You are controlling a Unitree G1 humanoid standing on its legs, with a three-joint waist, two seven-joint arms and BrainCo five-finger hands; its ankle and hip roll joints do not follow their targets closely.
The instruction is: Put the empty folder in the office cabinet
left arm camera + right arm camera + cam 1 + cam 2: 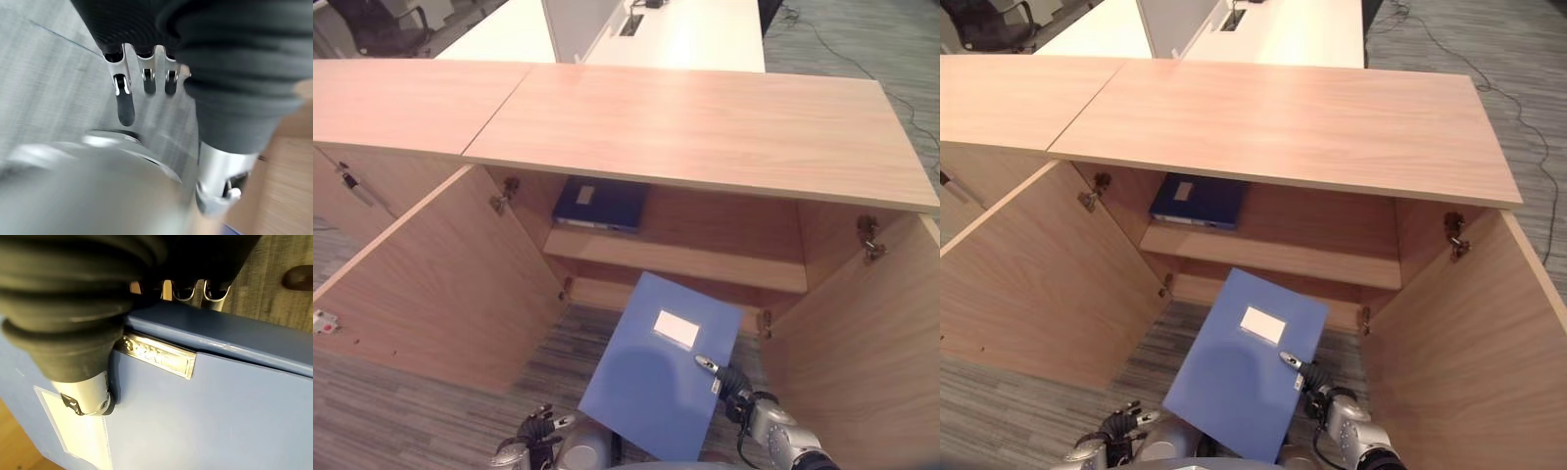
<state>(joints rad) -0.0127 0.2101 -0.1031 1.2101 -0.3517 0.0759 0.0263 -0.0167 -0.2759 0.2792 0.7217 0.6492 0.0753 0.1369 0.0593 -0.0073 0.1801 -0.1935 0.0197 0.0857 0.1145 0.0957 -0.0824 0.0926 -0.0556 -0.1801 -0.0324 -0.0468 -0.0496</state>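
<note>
A light blue folder (666, 377) with a white label is held tilted above the floor, in front of the open wooden cabinet (705, 127). My right hand (732, 384) grips the folder's right edge. In the right wrist view its thumb (88, 391) presses on the cover beside a metal plate while its fingers (215, 291) curl under the spine. My left hand (536, 429) hangs low at the lower left, apart from the folder, and its fingers (126, 105) are relaxed and hold nothing.
A dark blue folder (602, 203) lies on the cabinet's upper shelf (675, 259), at its left. Both doors stand wide open: the left door (440, 274) and the right door (862, 343) flank the opening. White desks (685, 34) stand behind the cabinet.
</note>
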